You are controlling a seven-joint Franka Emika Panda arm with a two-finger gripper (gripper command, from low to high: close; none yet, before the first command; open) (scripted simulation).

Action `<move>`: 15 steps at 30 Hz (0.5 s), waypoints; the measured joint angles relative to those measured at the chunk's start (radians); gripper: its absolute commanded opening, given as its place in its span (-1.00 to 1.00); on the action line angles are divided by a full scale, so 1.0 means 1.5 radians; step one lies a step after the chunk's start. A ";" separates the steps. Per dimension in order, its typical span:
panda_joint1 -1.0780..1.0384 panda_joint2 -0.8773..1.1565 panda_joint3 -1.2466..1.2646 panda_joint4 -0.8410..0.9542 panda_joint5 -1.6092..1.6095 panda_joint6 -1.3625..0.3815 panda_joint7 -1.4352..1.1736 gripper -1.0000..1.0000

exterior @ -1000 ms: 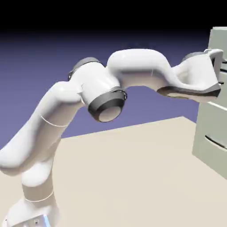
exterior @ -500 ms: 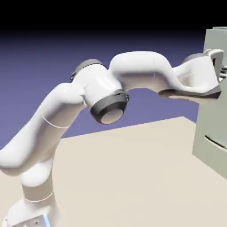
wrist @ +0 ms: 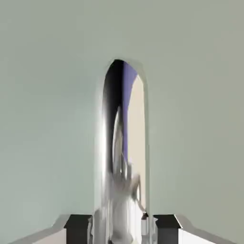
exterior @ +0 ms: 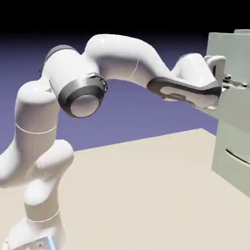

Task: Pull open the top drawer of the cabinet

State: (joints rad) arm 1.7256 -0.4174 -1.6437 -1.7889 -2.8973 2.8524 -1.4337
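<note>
The tool [wrist: 122, 228] was clamped tight on the shiny bar handle [wrist: 121, 157] of the top drawer [exterior: 222, 46]; the grip sat there because the handle is the only purchase for pulling the front outward. The drawer already stood out from the cabinet [exterior: 234, 161] at the exterior view's right edge, partly open. The arm reached level so the pull would run straight along the drawer's travel. Counted: one arm, one tool, one cabinet on the tabletop [exterior: 141, 190], two drawer fronts in view.
</note>
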 measured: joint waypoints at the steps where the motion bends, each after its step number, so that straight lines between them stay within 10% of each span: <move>1: -0.024 -0.003 0.023 -0.013 0.001 -0.003 -0.006 -1.00; 15: -0.278 -0.126 0.280 -0.189 0.076 -0.057 -0.172 -1.00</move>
State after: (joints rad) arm 1.3086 -0.6063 -1.2231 -2.0726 -2.7837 2.7667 -1.6914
